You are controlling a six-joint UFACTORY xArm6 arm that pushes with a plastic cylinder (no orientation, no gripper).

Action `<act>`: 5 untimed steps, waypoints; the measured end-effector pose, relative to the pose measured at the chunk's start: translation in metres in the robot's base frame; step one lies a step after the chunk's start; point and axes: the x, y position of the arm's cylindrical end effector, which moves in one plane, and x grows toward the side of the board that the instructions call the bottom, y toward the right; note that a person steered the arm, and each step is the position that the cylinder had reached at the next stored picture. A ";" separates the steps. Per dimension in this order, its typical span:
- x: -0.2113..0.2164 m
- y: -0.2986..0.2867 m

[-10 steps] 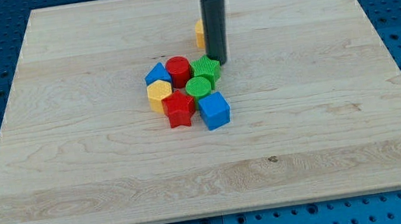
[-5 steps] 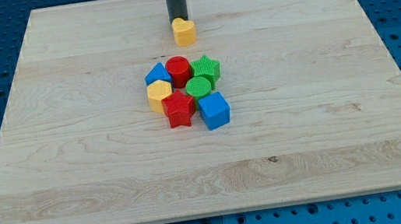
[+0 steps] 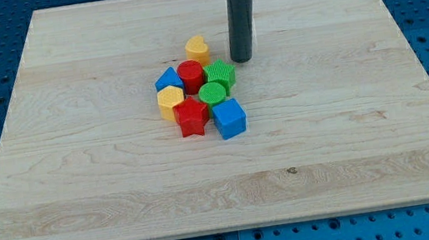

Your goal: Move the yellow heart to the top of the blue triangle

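Heads up, your main risk here is the cluster. The yellow heart [image 3: 197,48] sits on the table [image 3: 79,173] just beyond the red cylinder [image 3: 191,75], practically touching it, and the blue triangle [image 3: 168,80] is a bit nearer and to the left of it. My tip [image 3: 242,58] is to the right of the heart, with a clear gap, just beyond the green star [image 3: 221,75]. If you shove left from here at a sloppy angle, the heart will likely jam into the red cylinder and drag the whole pile, blue triangle included. Then your target spot wanders off too.

There are no jaws on this rig, only a plain rod, so nothing is being held; it can only nudge.

The heart itself looks like a small, smooth yellow piece, rounded lobes, lying flat. I'd guess it slides easily and could spin off the rod if hit off-centre.

The yellow hexagon [image 3: 171,102], red star [image 3: 191,116], green cylinder [image 3: 213,94] and blue cube [image 3: 229,118] are packed in on the near side.
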 end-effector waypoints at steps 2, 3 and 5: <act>-0.046 -0.085; -0.052 -0.103; 0.006 -0.066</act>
